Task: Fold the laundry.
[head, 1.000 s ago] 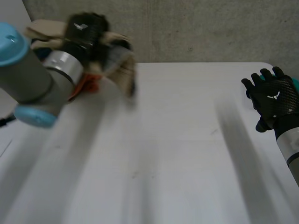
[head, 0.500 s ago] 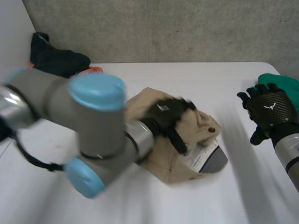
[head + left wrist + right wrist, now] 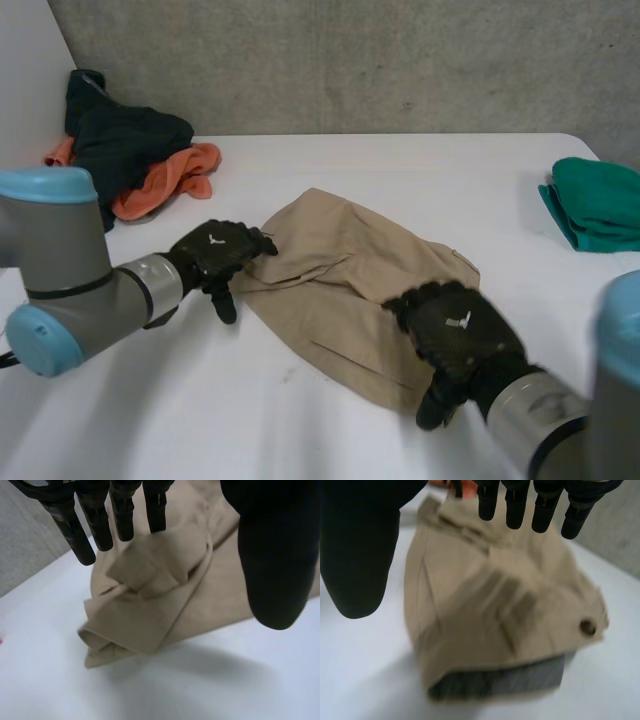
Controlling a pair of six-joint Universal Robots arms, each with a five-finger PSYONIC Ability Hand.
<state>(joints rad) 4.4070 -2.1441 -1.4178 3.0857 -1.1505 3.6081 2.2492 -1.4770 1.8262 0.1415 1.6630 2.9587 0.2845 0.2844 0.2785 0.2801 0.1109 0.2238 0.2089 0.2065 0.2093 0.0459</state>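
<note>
Left arm (image 3: 60, 268): grey, light-blue caps, forearm low and angled inward. Left hand (image 3: 213, 254): palm down, fingers (image 3: 82, 532) straight, thumb (image 3: 276, 555) apart, holding nothing. Right arm (image 3: 545, 418): angled inward. Right hand (image 3: 455, 328): palm down, fingers straight, thumb apart, holding nothing.

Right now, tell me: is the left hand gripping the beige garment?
No, the left hand is open over the beige garment, fingers straight and thumb apart.
</note>
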